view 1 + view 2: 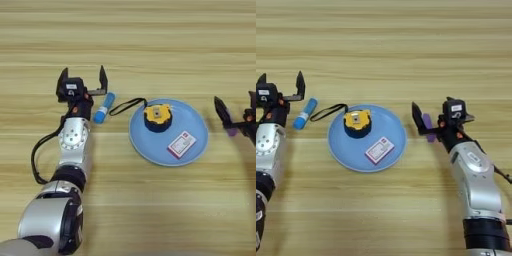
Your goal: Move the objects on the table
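Objects on the table (150,30), read left to right. Left gripper (83,80) sits at the plate's 9 o'clock side, its fingers spread wide and holding nothing. Just right of its right finger lies a blue tube (104,107), white-labelled, with its long axis running from 1 o'clock to 7 o'clock; it is beside the fingers, not between them, so the left arm is plainly the nearer one for it. Next comes a blue plate (192,120) carrying the tape measure (157,118) at its 10 o'clock part and a small red-and-white card (181,144) toward 4 o'clock; the measure's black cord (126,105) trails over the rim toward the tube. Right of the plate, at its 3 o'clock, the purple stick (428,128) lies close to upright in the view, about 12 to 6 o'clock, between the parted fingers of the right gripper (431,122); they do not press on it. Any lift of the stick would likely fall to the right arm. Bare wood stretches far beyond 12 o'clock, leaving ample room.
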### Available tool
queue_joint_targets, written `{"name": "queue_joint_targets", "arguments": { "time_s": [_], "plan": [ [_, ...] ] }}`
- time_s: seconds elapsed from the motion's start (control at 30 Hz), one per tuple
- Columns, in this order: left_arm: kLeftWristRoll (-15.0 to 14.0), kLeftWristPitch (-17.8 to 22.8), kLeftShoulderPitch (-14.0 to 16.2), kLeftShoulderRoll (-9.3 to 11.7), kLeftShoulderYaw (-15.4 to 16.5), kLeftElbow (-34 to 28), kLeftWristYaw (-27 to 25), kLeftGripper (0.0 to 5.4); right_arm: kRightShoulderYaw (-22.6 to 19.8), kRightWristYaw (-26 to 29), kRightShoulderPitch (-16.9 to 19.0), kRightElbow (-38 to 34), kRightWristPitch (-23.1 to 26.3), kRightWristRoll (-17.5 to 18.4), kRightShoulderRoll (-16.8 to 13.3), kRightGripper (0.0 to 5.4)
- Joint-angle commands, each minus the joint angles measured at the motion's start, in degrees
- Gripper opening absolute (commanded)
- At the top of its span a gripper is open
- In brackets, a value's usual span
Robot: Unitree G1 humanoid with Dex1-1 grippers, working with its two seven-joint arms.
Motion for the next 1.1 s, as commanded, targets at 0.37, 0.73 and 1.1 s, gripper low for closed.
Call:
{"name": "queue_joint_targets", "arguments": {
  "time_s": [0.37,0.73,1.1],
  "plan": [
    [0.2,0.5,0.1,-0.1,-0.2,0.0,0.0,5.40,10.6,0.9,-4.2,0.6,-0.8,-5.4,4.0,5.37],
    [0.2,0.4,0.2,-0.1,-0.2,-0.2,0.0,5.40,17.7,1.8,-6.4,3.1,-1.2,-8.1,8.9,5.37],
    [0.3,0.4,0.5,-0.4,-0.4,-0.5,0.1,5.40,19.8,2.0,-10.6,18.8,-5.8,-10.7,12.2,5.37]
  ]
}}
